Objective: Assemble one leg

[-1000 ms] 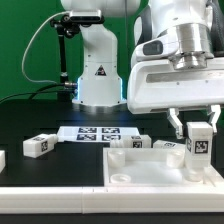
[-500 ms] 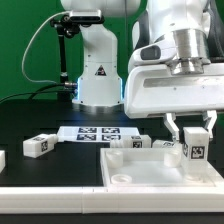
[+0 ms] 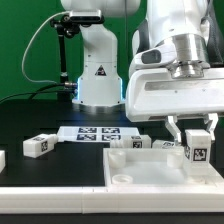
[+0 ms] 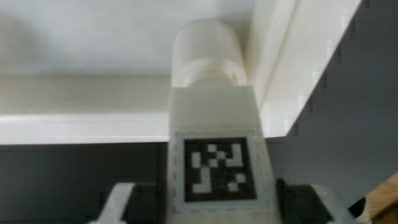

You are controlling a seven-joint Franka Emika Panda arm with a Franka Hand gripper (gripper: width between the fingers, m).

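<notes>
My gripper (image 3: 196,137) is shut on a leg (image 3: 197,151), a white post with a black-and-white tag, and holds it upright over the far right part of the large white square panel (image 3: 135,168). In the wrist view the leg (image 4: 217,130) runs up between my fingers (image 4: 125,205), its rounded end inside the panel's raised rim (image 4: 285,70). Other legs lie on the black table: one at the exterior view's left (image 3: 37,145), and some behind the panel (image 3: 135,142).
The marker board (image 3: 92,133) lies flat behind the panel. The robot base (image 3: 97,70) stands at the back. A small white part (image 3: 2,158) sits at the left edge. The table's front edge is white.
The gripper with the leg has come down a little. The other parts have not moved.
</notes>
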